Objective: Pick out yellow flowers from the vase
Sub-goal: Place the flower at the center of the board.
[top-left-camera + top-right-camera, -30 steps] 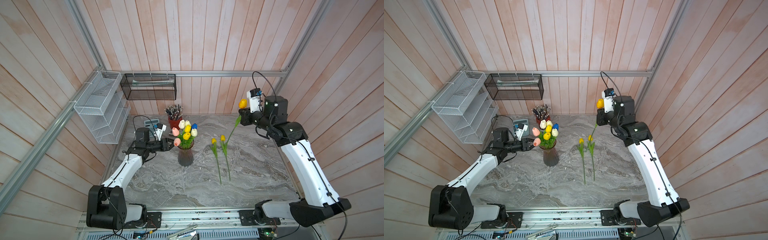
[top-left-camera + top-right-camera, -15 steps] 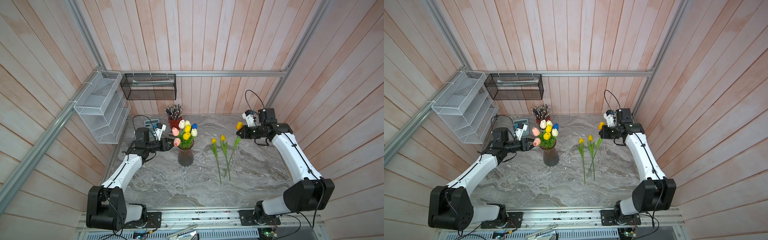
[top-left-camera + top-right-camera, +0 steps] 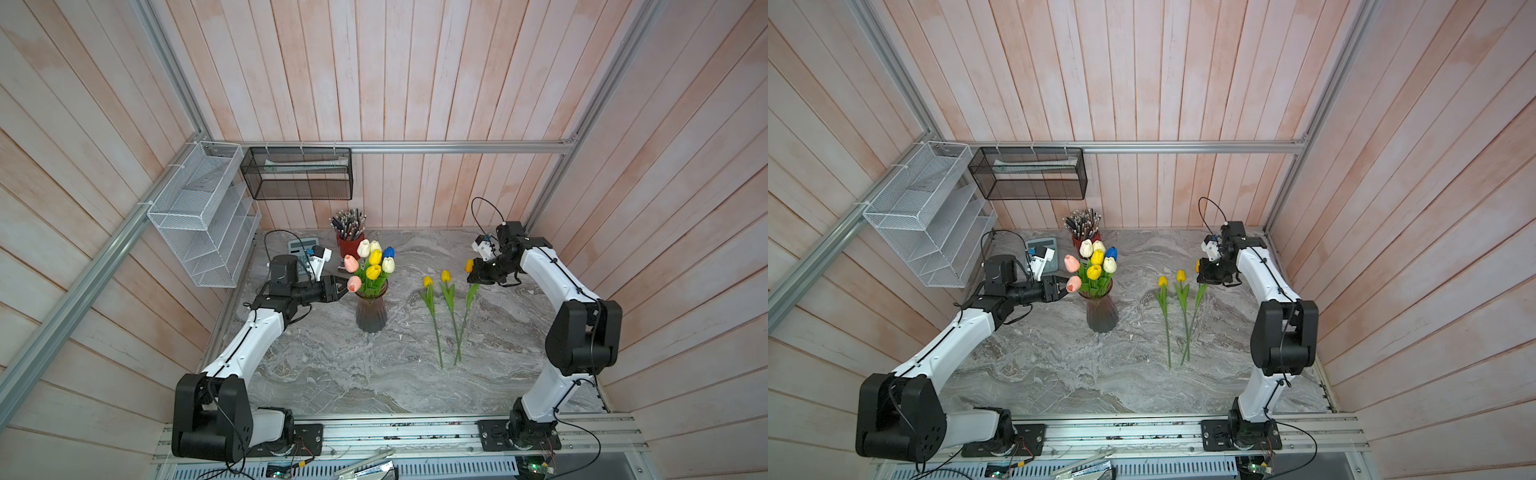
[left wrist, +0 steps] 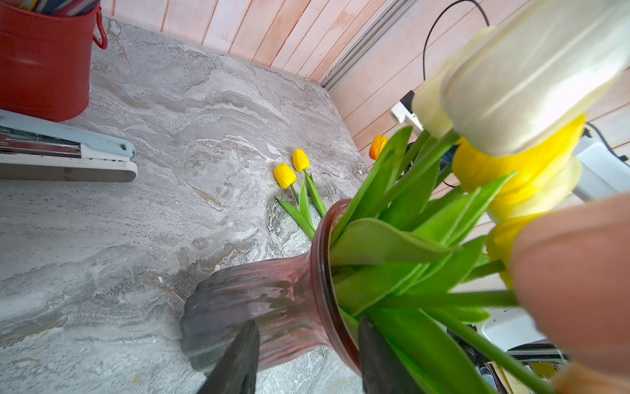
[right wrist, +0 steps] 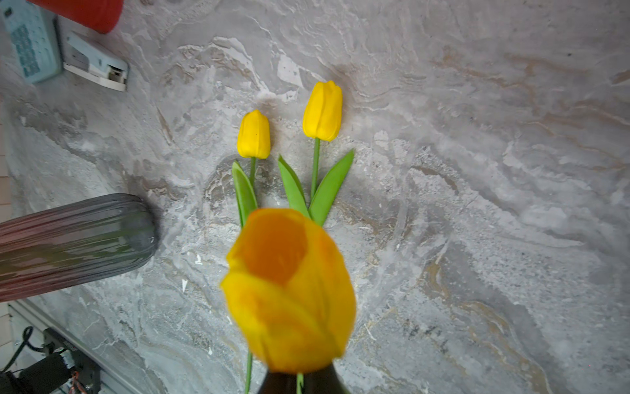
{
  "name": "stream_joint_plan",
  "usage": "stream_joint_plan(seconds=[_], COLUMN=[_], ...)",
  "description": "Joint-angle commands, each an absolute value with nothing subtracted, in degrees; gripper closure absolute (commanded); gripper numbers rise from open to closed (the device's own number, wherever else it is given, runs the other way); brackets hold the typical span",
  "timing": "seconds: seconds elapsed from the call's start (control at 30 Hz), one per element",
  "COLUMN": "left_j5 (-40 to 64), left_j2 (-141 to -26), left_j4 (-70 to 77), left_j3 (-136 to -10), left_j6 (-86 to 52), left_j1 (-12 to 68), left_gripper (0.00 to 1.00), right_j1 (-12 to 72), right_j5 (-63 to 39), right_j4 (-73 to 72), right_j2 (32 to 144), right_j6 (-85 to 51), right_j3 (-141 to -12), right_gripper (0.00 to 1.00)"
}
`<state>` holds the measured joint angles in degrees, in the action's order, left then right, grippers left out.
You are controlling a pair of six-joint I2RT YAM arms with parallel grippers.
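Observation:
My right gripper [image 3: 478,276] is shut on the stem of an orange-tinged yellow flower [image 5: 289,290], just under its head. It hangs low over the table's right side, and the stem slants down beside two yellow flowers [image 3: 427,281] [image 3: 445,275] lying flat. Two more yellow flowers [image 3: 375,257] [image 3: 373,272] stand in the dark ribbed vase [image 3: 371,316] among white, pink and blue ones. My left gripper [image 4: 308,322] is open at the vase's left side. One finger is by the neck and one by the rim; contact cannot be told.
A red cup of pencils [image 3: 350,241], a calculator [image 3: 302,248] and a stapler [image 4: 68,153] sit behind the vase. A white wire rack [image 3: 203,216] and a black mesh basket [image 3: 297,174] hang on the walls.
My right arm has come down from high up with the orange-tinged flower, which now sits low to the right of the two lying ones. The left arm has not moved.

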<state>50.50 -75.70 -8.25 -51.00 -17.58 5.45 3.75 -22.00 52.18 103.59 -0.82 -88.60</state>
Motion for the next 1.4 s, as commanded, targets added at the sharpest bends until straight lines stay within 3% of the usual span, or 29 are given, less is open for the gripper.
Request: stream_joint_plan(seconds=[0.0,0.7,1.07,1.37], left_j5=[49.74,49.48,49.21,49.05], left_j2=[-73.77,-72.96,-72.43,-72.15], left_j4=[-9.18,-9.89,-10.46,-10.73], left_j3=[-51.33,-51.05,-51.09,-51.01], left_j6=[-16.21,-15.85,-15.65,-15.49], left_j1=[5.01,5.01,5.01,5.03], left_gripper=[0.52,0.52,0.52,0.52], right_j1=[3.17,2.52,2.77,3.63], right_j5=[-16.81,-15.84,-19.86,-19.29], right_j4=[55.83,56.62,51.40,49.67], right_j2=[105.62,120.06,123.28,122.62], right_j6=[1.66,4.70,5.87,5.03], right_j3=[-91.87,-102.18,-100.25,-99.10], right_gripper=[1.00,0.99,0.94,0.82])
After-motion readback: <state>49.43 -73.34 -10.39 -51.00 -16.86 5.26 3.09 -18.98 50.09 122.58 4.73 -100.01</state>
